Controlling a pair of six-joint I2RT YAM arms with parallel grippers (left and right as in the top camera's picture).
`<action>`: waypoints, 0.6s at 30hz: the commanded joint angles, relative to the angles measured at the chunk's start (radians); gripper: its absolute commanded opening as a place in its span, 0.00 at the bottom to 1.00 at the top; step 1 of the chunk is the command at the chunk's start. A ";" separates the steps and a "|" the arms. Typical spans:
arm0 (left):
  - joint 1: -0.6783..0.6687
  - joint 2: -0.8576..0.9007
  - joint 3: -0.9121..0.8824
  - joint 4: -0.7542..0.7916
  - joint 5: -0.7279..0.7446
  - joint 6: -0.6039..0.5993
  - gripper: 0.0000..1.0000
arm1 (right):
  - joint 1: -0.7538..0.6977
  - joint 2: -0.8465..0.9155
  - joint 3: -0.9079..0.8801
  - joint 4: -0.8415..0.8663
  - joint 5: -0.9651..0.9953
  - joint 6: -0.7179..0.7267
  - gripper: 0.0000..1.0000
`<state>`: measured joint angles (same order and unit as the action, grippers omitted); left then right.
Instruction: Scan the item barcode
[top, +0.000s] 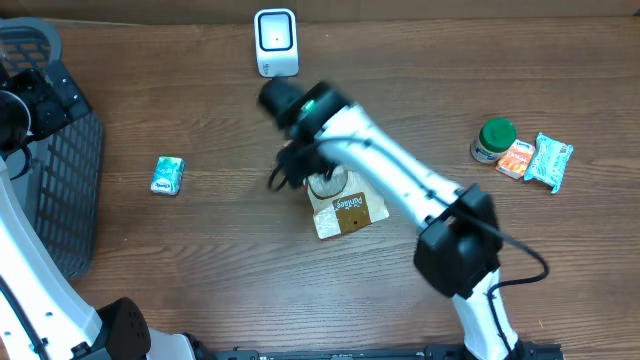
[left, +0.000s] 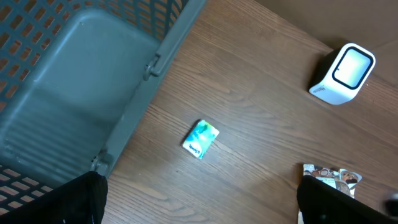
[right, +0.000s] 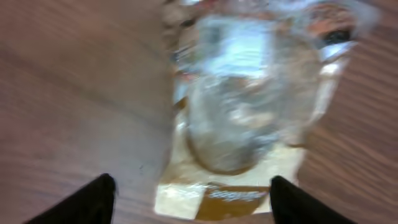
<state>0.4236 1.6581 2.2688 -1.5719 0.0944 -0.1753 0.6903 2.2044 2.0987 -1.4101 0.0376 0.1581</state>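
My right gripper (right: 196, 208) over the snack pouch (right: 242, 112)
Fingers spread wide, pouch lying free mid-frame; my left gripper (left: 199, 208) hangs released beside the basket (left: 74, 87), upper left.

Even overhead light; right wrist view blurred, glare on pouch (right: 249, 106)

Tan pouch (top: 350, 213); white scanner (top: 276, 41); grey basket (top: 68, 175).
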 joint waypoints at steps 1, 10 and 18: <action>0.001 0.003 0.004 0.002 0.008 0.022 1.00 | -0.129 -0.010 0.021 -0.008 -0.103 -0.015 0.83; 0.001 0.003 0.004 0.002 0.008 0.022 0.99 | -0.414 0.033 -0.069 0.034 -0.486 -0.287 0.86; 0.001 0.003 0.004 0.002 0.008 0.022 1.00 | -0.508 0.046 -0.258 0.140 -0.571 -0.324 0.83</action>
<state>0.4236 1.6581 2.2688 -1.5719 0.0944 -0.1749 0.1829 2.2417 1.8946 -1.2922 -0.4610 -0.1253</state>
